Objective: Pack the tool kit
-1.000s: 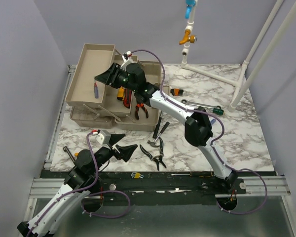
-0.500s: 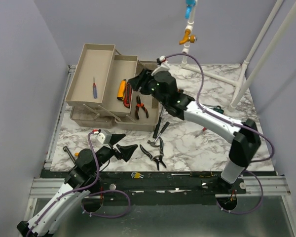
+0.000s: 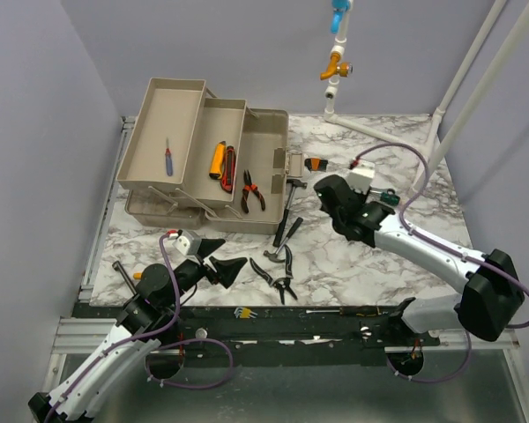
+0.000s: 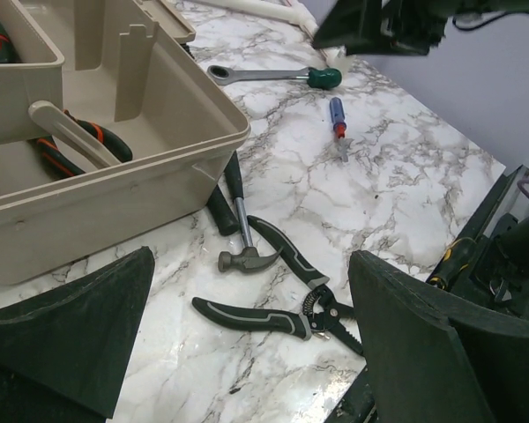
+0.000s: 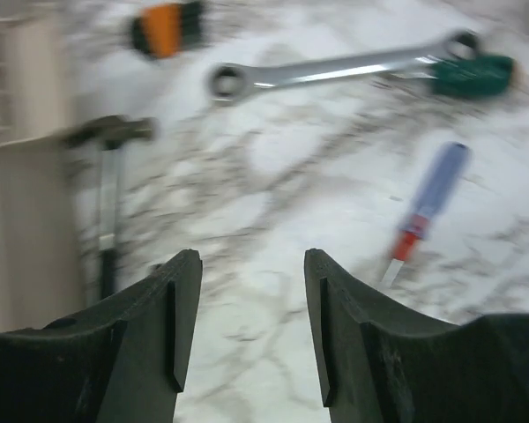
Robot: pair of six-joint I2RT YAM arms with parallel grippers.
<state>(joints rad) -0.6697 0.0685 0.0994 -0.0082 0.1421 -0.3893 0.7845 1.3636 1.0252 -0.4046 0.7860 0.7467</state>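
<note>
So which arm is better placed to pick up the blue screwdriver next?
Right. The right hand, open and empty, hangs close to the blue screwdriver. The left hand sits far off at the near edge by the pliers.

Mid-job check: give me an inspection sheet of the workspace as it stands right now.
Surface: marble-pattern table; no spills seen.
Job's things: toolbox open with its trays fanned out; small screwdriver, utility knives and red-handled pliers inside. Loose on the table: hammer, black pliers, ratchet wrench, blue screwdriver. Hex keys on the front rail.
Clutter: orange-and-black item beside the box, too blurred to identify.
Grippers: left pincer open, empty, near the front edge; right pincer open, empty, above the table near the blue screwdriver.
Cables: purple cables loop off both arms.
Surroundings: white pipe frame, hanging valve, lilac walls.
</note>
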